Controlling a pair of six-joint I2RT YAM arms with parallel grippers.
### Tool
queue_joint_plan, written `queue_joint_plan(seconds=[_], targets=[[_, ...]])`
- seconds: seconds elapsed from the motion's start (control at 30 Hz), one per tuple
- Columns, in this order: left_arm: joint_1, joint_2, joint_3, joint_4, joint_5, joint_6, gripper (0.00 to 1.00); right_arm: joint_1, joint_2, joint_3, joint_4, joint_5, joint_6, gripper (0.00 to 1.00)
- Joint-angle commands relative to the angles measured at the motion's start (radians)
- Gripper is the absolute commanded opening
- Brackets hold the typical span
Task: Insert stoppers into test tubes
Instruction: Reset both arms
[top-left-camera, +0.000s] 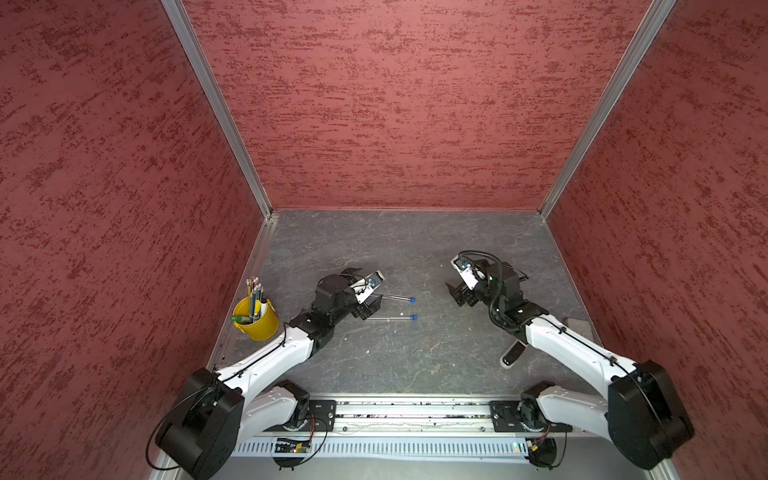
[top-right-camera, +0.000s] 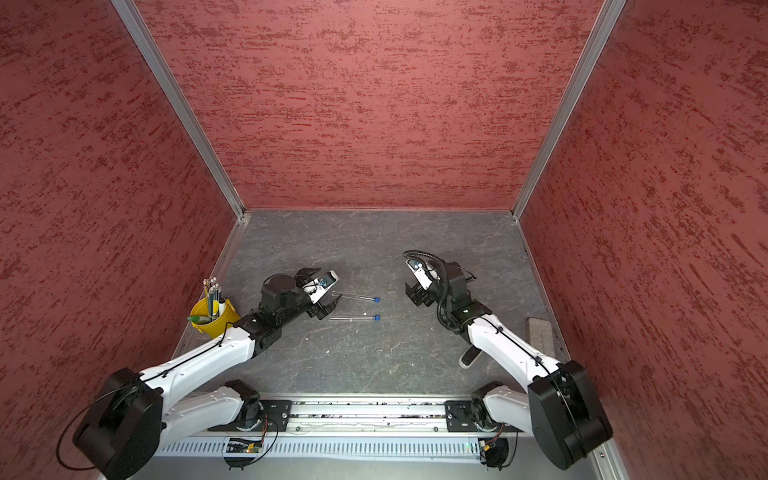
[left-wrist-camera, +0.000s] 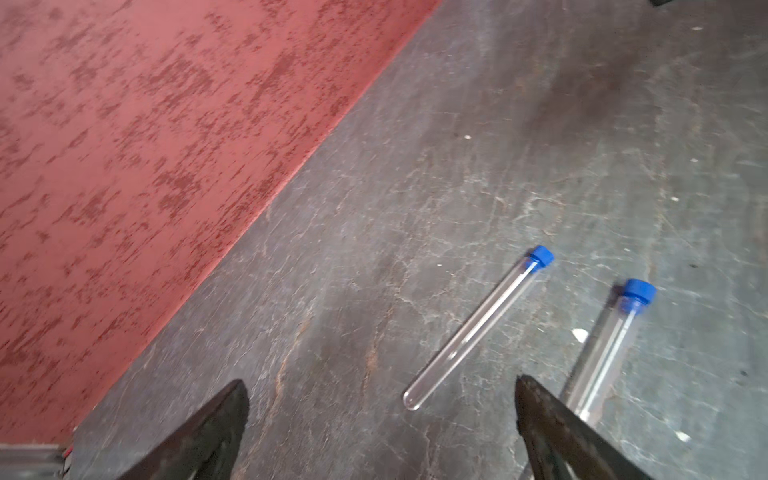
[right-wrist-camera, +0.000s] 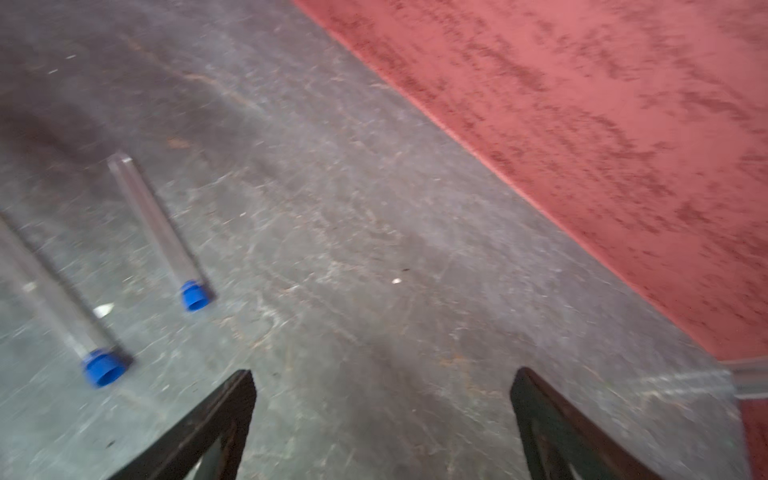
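Two clear test tubes lie almost parallel on the grey floor, the farther tube (top-left-camera: 395, 296) (left-wrist-camera: 473, 328) and the nearer tube (top-left-camera: 388, 318) (left-wrist-camera: 602, 357). Each carries a blue stopper in its right end: the farther stopper (top-left-camera: 412, 299) (left-wrist-camera: 540, 255) and the nearer stopper (top-left-camera: 414, 317) (left-wrist-camera: 638, 293). My left gripper (top-left-camera: 365, 291) (left-wrist-camera: 382, 386) is open just left of the tubes' closed ends and holds nothing; one finger (left-wrist-camera: 552, 424) covers the nearer tube's base. My right gripper (top-left-camera: 455, 282) (right-wrist-camera: 382, 374) is open, empty, and well to the right of the stoppers.
A yellow cup (top-left-camera: 255, 318) of pencils and markers stands by the left wall. A black-and-white remote-like device (top-left-camera: 512, 355) lies under the right arm, and a grey block (top-left-camera: 577, 324) sits by the right wall. Red walls enclose three sides.
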Motion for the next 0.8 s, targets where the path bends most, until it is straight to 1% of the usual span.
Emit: queue_joint_plan(seconds=[0.0,0.1,0.2,0.37,0.43,0.53,0.67,0.77], targets=[[0.048,-0.019,-0.039,0.127,-0.125,-0.179,1.0,-0.043,0.0,-0.046,0.201,0.138,0.105,0.99],[0.111,-0.023,-0.082,0.198,-0.181,-0.261,0.99,-0.091,0.007,-0.099,0.342,0.196,0.152,0.99],[0.184,-0.009,-0.109,0.233,-0.203,-0.347,1.0,-0.142,0.025,-0.154,0.485,0.242,0.199,0.99],[0.274,0.055,-0.139,0.368,-0.248,-0.422,1.0,-0.206,0.078,-0.243,0.71,0.321,0.252,0.99],[0.312,0.092,-0.144,0.398,-0.246,-0.451,0.99,-0.225,0.106,-0.283,0.803,0.344,0.26,0.99],[0.36,0.166,-0.162,0.482,-0.234,-0.498,0.99,-0.26,0.152,-0.315,0.907,0.359,0.293,0.99],[0.388,0.243,-0.145,0.573,-0.225,-0.521,0.99,-0.298,0.209,-0.318,0.961,0.34,0.352,0.99],[0.4,0.33,-0.153,0.681,-0.226,-0.525,0.99,-0.306,0.256,-0.368,1.083,0.33,0.356,0.99]])
